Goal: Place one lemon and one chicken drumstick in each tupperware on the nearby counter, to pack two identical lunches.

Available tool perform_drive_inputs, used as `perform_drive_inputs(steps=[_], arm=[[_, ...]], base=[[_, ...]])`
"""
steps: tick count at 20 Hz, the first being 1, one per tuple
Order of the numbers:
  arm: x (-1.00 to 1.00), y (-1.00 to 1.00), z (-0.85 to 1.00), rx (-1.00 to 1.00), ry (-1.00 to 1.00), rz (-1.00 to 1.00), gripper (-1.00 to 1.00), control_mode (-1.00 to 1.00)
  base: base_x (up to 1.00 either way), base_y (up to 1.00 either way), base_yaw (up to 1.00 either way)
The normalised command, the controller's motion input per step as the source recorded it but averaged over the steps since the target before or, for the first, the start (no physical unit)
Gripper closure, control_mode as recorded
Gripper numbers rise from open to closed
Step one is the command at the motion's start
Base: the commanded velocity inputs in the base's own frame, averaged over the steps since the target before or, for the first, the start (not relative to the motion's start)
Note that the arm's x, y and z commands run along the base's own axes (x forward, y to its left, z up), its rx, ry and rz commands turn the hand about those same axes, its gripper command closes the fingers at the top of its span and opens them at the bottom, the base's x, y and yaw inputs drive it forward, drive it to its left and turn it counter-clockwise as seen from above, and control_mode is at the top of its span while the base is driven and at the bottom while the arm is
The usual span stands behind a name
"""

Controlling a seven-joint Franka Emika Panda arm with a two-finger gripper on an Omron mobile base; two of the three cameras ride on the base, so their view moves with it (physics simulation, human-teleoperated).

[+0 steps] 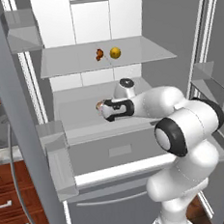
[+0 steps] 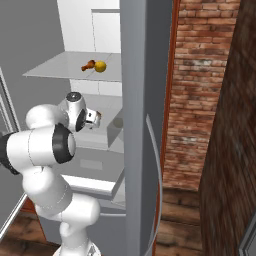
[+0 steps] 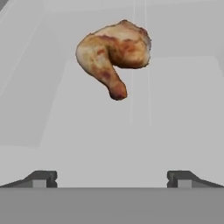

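Two chicken drumsticks are being counted: one on the upper fridge shelf (image 1: 99,54), one on the lower shelf (image 3: 114,53). One lemon (image 1: 115,52) is being counted beside the upper drumstick.

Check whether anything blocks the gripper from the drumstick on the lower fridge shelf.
Nothing visible does. In the hand view the open gripper faces the chicken drumstick across bare white shelf, apart from it.

You're looking into a kitchen: an open fridge (image 1: 112,148) with glass shelves (image 1: 128,59) holds a lemon (image 1: 115,52) and two chicken drumsticks (image 1: 99,54). Beside it you can see reddish wooden drawers (image 1: 11,201) with silver handles and a brick wall (image 2: 192,90).
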Motion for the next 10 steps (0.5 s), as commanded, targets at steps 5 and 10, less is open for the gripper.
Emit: perform_drive_inputs(steps=[5, 10], arm=[[0.17, 0.0, -0.22, 0.0, 0.0, 0.0, -1.0, -1.0], [0.2, 0.0, -0.22, 0.0, 0.0, 0.0, -1.0, -1.0]], base=[[0.0, 0.0, 0.0], [0.0, 0.0, 0.0]])
